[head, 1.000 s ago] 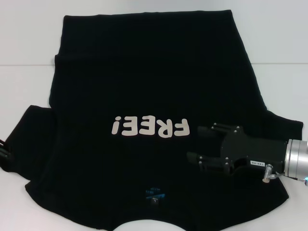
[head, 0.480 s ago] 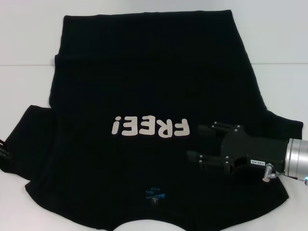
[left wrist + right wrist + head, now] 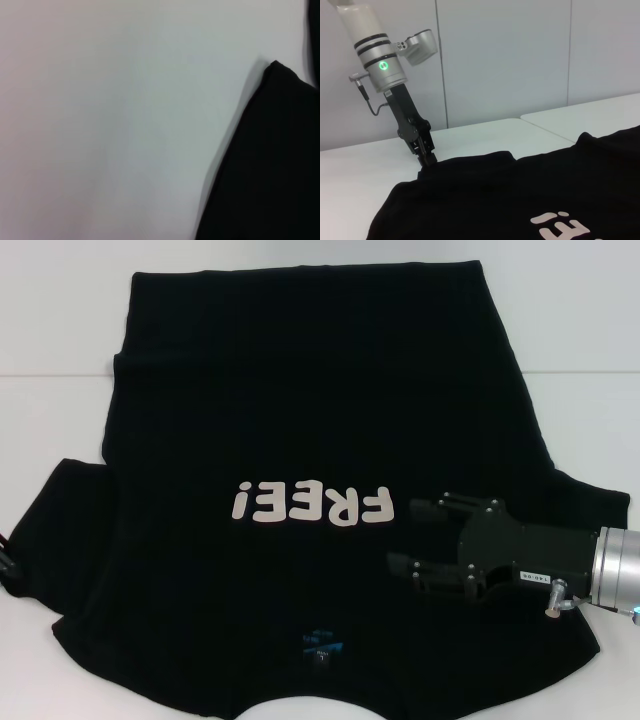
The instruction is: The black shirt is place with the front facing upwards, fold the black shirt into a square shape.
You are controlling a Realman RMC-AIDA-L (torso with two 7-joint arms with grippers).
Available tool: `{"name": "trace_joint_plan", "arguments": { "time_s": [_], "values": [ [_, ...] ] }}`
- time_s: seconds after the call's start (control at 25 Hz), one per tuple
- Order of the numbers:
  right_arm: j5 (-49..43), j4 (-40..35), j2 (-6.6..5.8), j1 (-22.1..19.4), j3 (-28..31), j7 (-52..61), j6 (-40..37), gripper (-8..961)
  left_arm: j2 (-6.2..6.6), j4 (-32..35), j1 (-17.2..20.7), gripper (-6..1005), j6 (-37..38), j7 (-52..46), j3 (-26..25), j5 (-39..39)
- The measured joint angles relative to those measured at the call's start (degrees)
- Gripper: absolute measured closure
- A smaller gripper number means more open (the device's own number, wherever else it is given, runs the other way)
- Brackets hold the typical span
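We have the shirt (image 3: 310,420) flat on the desk (image 3: 60,330), print up, our right tool (image 3: 415,537) spread empty over its chest, our left tool (image 3: 426,159) closing on the sleeve edge for the fold.

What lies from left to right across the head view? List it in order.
left end effector at the sleeve edge → black shirt's "FREE!" lettering → right end effector above the shirt, its fingers apart.
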Motion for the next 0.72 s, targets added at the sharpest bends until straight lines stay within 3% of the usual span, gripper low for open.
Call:
{"name": "trace_joint_plan", "arguments": {
  "time_s": [0.72],
  "values": [
    [0.71,-0.04,-0.09,-0.09,0.00,0.00,-0.48,147,-0.18,0.60,-0.06,911,-0.15,-0.08,0.96,0.00]
  ]
}}
